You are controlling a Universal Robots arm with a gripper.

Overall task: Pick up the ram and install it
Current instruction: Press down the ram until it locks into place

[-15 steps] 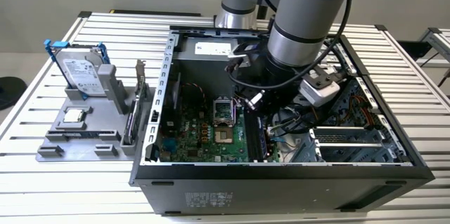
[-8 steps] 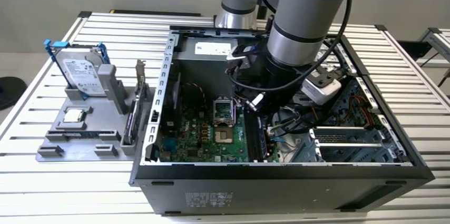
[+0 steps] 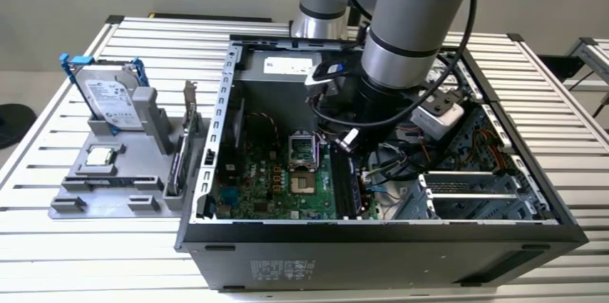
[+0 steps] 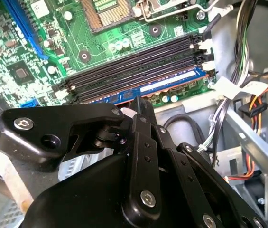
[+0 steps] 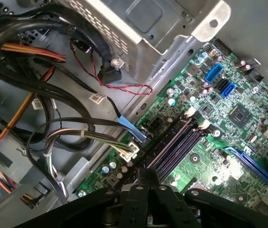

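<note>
step: seating | fingers (image 4: 141,111) closed, pressing ram (image 4: 167,88) into outermost motherboard (image 4: 124,42) slot | next: judged even downward push until latches close

A lab: slatted aluminium workbench (image 3: 533,68), opened computer case (image 3: 381,246).

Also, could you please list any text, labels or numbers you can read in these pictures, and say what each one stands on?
No text can be read; all the print is too small or blurred.
Label on the hard drive: too small to read.
Sticker on the computer case: too small to read.
Pale strip on the ram, second wrist view: blurred.
White cable tag: blurred.
</note>
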